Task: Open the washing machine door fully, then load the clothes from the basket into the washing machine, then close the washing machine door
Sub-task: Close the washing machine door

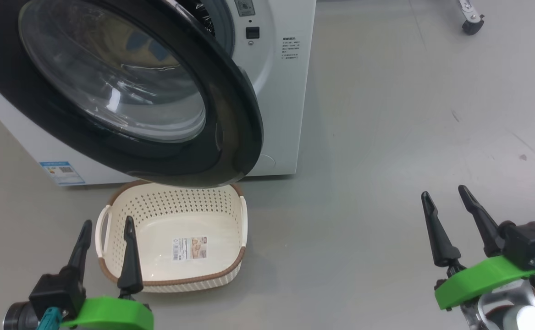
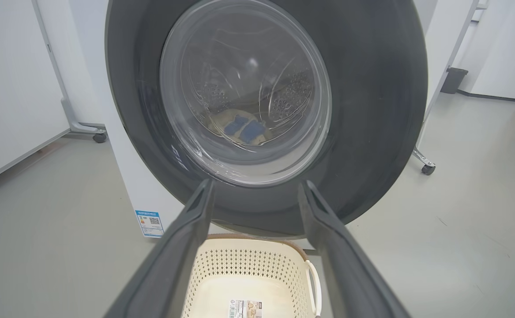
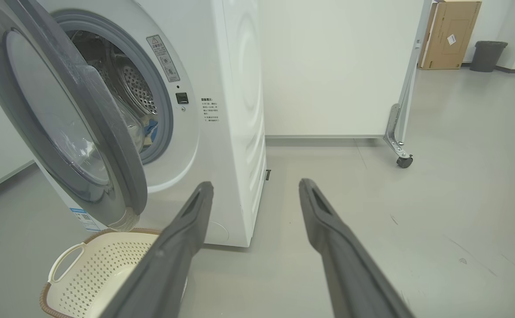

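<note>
Washing machine door (image 1: 111,82) hung half-open above the empty basket (image 1: 171,206), clothes (image 2: 239,128) inside the washing machine (image 1: 285,91), so a steady push on its outer rim looked best; left gripper (image 1: 107,222) and right gripper (image 1: 443,191) gaped wide, holding nothing.

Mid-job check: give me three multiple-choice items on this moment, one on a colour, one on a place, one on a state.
1. The rim of the basket is: A brown; B blue; C green.
2. The clothes lie: A in the basket; B inside the washing machine; C on the floor.
3. The washing machine door is: A latched shut; B swung open; C taken off.
Answers: 1 A, a brown band tops the cream walls. 2 B, they show through the door glass. 3 B, it hangs out over the basket.
</note>
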Motion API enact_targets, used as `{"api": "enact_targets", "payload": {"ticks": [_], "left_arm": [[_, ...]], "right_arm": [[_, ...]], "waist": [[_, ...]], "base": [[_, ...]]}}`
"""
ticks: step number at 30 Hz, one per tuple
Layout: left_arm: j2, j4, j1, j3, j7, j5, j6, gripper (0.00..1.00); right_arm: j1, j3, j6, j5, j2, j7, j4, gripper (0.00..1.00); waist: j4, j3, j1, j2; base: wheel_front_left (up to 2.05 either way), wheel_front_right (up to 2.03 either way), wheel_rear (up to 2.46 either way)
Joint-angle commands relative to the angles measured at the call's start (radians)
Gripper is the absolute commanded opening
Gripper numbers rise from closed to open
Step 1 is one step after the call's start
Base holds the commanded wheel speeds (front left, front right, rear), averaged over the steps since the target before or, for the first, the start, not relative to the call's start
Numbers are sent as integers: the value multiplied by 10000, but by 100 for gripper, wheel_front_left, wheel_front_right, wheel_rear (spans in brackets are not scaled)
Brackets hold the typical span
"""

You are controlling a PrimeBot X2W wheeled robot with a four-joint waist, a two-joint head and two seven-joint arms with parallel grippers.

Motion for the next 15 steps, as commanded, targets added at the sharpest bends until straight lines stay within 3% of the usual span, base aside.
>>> {"api": "enact_targets", "payload": {"ticks": [1,5,7,8,9,10,15], "left_arm": [[246,-364,-269,437,60,110,741,100],[262,-373,-283,429,66,132,789,100],[260,-388,-295,417,57,141,808,100],[258,-396,-305,407,48,146,811,100],[255,-403,-315,397,38,144,809,100],[252,-410,-329,387,28,142,806,100],[255,-433,-460,314,23,160,779,100]], "right_arm": [[-230,149,-29,67,-53,-65,-377,100],[-237,131,-29,98,-53,-71,-374,98],[-250,124,-29,91,-53,-64,-378,72],[-260,120,-29,84,-53,-59,-377,45],[-268,115,-29,81,-53,-53,-374,7],[-276,107,-29,82,-53,-52,-372,0],[-354,131,-29,144,-53,-73,-271,0]], "waist": [[-5,9,0,0],[-11,35,0,0],[-5,54,0,0],[2,63,0,0],[11,73,0,0],[26,87,0,0],[166,208,0,0]], "base": [[0,0,0],[0,0,0],[0,0,0],[0,0,0],[0,0,0],[0,0,0],[0,0,0]]}}
